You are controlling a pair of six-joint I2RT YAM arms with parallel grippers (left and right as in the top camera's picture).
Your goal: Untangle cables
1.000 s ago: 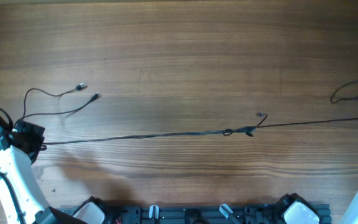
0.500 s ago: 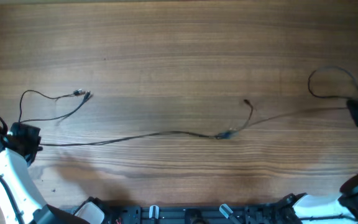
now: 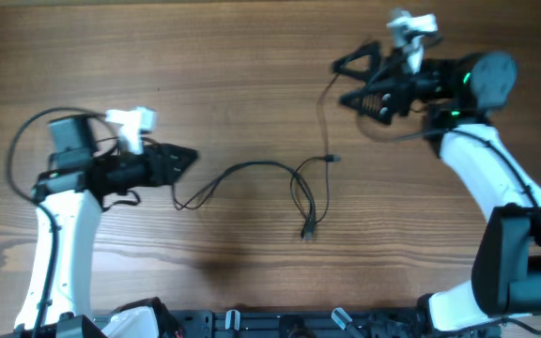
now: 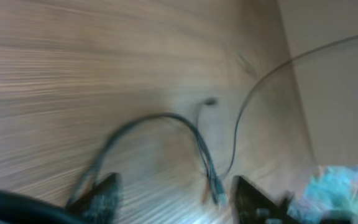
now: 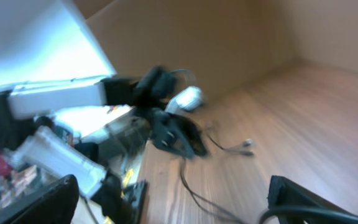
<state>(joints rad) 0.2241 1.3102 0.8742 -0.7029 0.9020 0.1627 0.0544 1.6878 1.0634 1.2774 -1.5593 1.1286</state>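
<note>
A brown wood-grain table top (image 3: 252, 56) fills the overhead view, and a pale wall is glimpsed beyond it in the wrist views. At the left, the black two-finger left gripper (image 3: 184, 155) is pointed across the table. Its fingers are spread wide with nothing between them, as far as the blurred left wrist view allows. Just ahead of its fingertips, the thin black cables (image 3: 252, 166) with small plug tips are laid in a slack arc. One stretch lies close to the fingertips, presumably within reach for a fresh grip. Farther ahead of that gripper a small loop is formed where the strands cross. One plug tip (image 3: 306, 232) is pointed toward the near edge and another (image 3: 332, 158) rests just past the loop. From there a single strand is led on toward the black two-finger right gripper (image 3: 347, 81), whose fingers are likewise parted. Whether the strand is draped on a finger cannot be told. The crossing is judged not yet undone.
</note>
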